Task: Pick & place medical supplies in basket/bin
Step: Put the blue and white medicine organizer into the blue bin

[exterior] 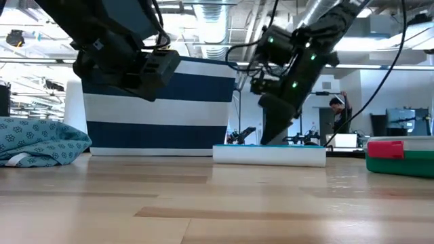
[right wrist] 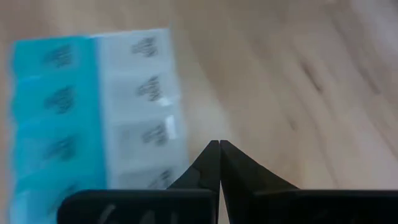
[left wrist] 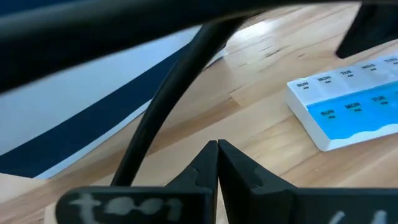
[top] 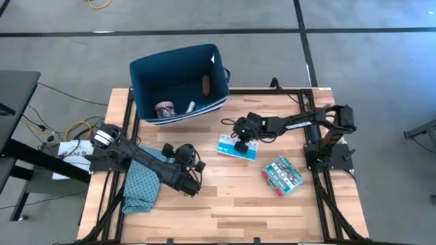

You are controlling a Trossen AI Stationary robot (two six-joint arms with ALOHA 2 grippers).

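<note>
The light blue pill organiser (top: 227,145) lies flat on the table, in front of the navy bin (top: 153,71). My right gripper (top: 242,146) is shut and points down at the organiser's edge (right wrist: 168,134). My left gripper (top: 193,188) is shut and hovers above bare wood beside the teal cloth, with the organiser (left wrist: 348,112) farther off. The teal-red-white flat box (top: 282,175) rests on the table near the right side. Inside the bin lie a pink roll (top: 165,107), a white stick (top: 191,105) and a brown block (top: 206,84). My right gripper (exterior: 271,139) comes down from above with shut fingers at the top of the pill organiser (exterior: 271,154), near its long white edge. Whether the fingertips touch it or stand just above it, I cannot tell. The organiser lies flat on the table.
The teal patterned cloth (top: 142,184) is bunched on the table's left under my left arm. The bin's striped wall (exterior: 163,108) stands at the far edge. Bare wood stretches along the near edge (top: 231,211). A person shows in the room behind (exterior: 337,105).
</note>
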